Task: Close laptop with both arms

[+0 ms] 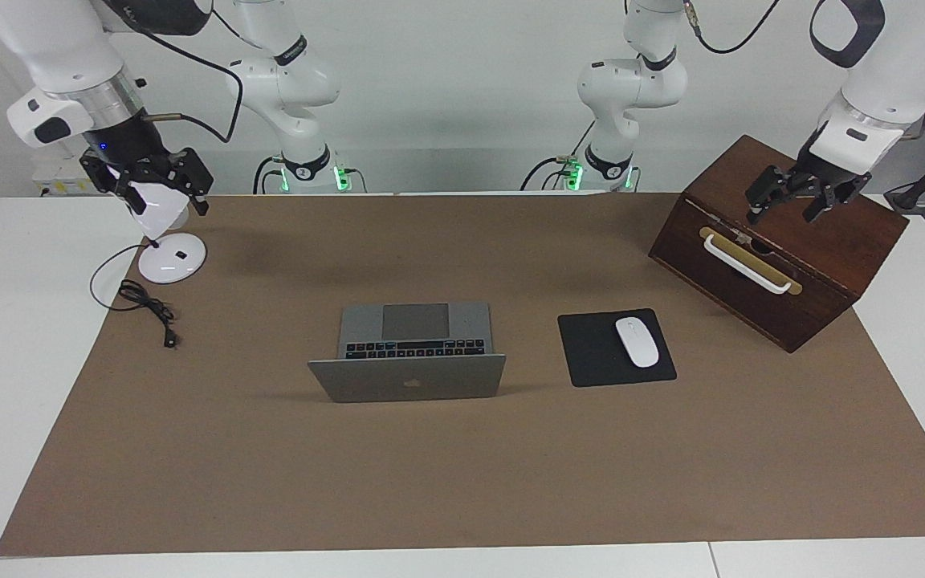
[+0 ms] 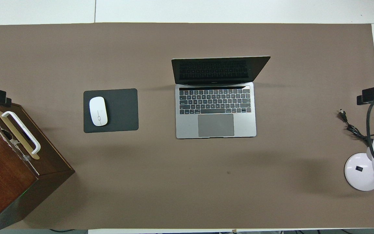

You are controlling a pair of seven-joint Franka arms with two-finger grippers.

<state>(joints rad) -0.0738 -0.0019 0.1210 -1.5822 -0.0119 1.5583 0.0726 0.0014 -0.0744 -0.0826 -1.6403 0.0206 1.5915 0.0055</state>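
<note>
From my station I see the laptop (image 1: 410,353) open near the middle of the desk (image 2: 187,195), on the brown mat, its keyboard and trackpad toward the robots and its lid (image 1: 407,379) standing up on the edge farther from them — so the screen faces the arms, which suits a push on the lid from both sides. Neither arm is near it yet. My left hand (image 1: 792,201) hangs over the wooden box (image 1: 784,257) at the left arm's end of the desk, fingers spread apart with nothing between them. My right hand (image 1: 159,186) is up over the white desk lamp (image 1: 171,258) at the right arm's end; its fingers also look parted and I see nothing gripped, though the lamp's white head sits right behind them. Both hands are parked well apart from the laptop (probably to keep the middle clear). The black mouse pad (image 2: 122,110) with the white mouse (image 2: 98,111) lies beside the laptop, toward the left arm's end. I judge the task not yet begun: the lid is still fully up.
</note>
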